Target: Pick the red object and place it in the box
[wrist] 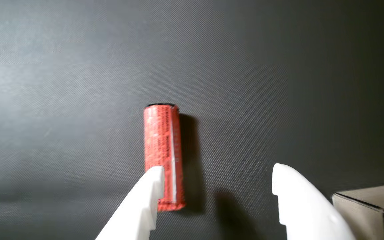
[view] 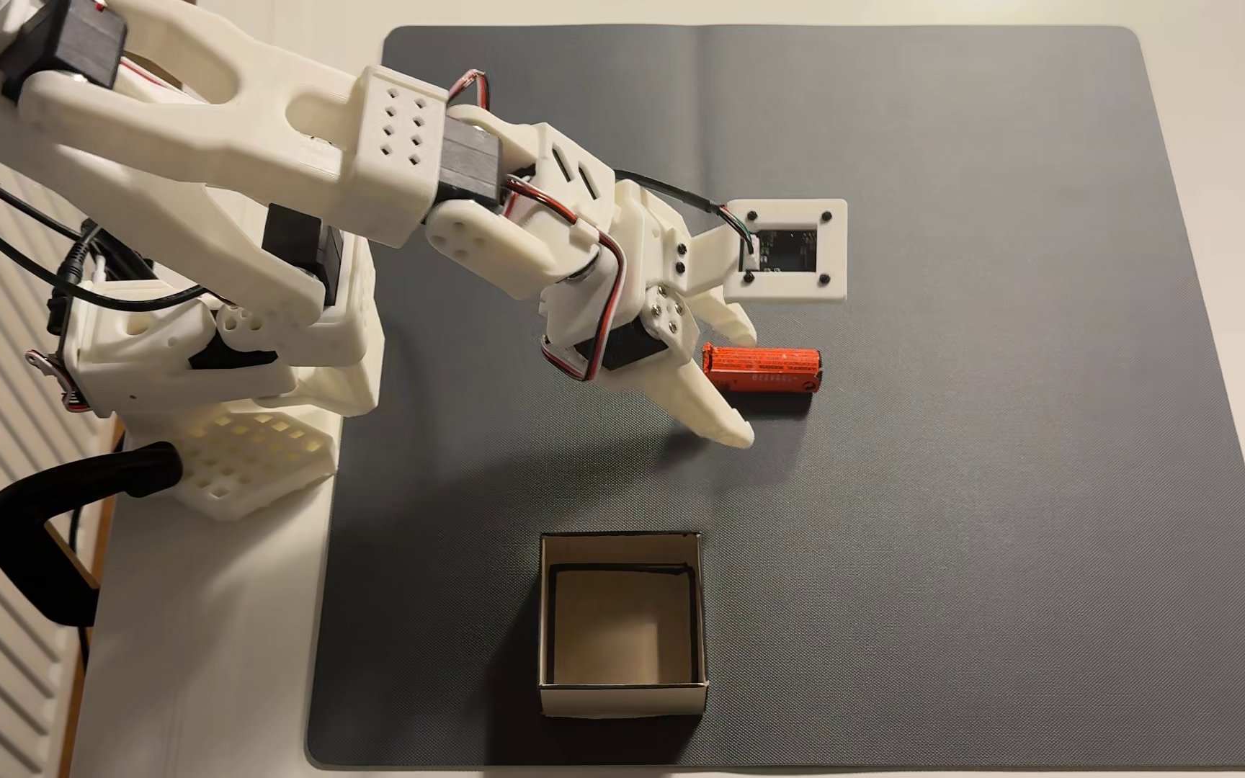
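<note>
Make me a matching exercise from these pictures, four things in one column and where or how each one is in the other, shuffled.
1. small orange-red cylinder
2. square open-topped cardboard box
3. white two-finger gripper
4. dark grey textured mat

A. open, fingertips on either side of one end of something
B. spread flat over the pale table
C. lying on its side
D. upright, nothing inside

Pairs: 1-C, 2-D, 3-A, 4-B

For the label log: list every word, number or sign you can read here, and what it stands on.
Nothing can be quoted.
Red object: rows of tiny dark print along its wrapper, too small and blurred to read in both views.
Box: black border lines, no text.
Mat: plain.
Gripper: no markings.
</note>
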Motion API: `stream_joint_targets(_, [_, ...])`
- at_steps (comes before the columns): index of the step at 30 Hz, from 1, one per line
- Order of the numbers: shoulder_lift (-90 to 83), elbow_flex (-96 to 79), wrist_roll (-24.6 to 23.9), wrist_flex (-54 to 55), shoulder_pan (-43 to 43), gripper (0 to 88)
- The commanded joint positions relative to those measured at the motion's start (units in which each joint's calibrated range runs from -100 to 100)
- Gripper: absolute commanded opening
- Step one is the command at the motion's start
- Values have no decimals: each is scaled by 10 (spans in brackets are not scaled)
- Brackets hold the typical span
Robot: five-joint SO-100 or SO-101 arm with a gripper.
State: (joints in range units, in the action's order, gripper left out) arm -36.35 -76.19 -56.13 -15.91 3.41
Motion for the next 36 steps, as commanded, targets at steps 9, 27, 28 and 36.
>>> stream_joint_targets(9, [82,24,-22,108,47,248])
stream_joint_targets(27, [211,79,-18,139,42,204])
stream_joint_targets(28, [214,79,-18,138,42,178])
stream_joint_targets(36, [221,73,-17,136,42,55])
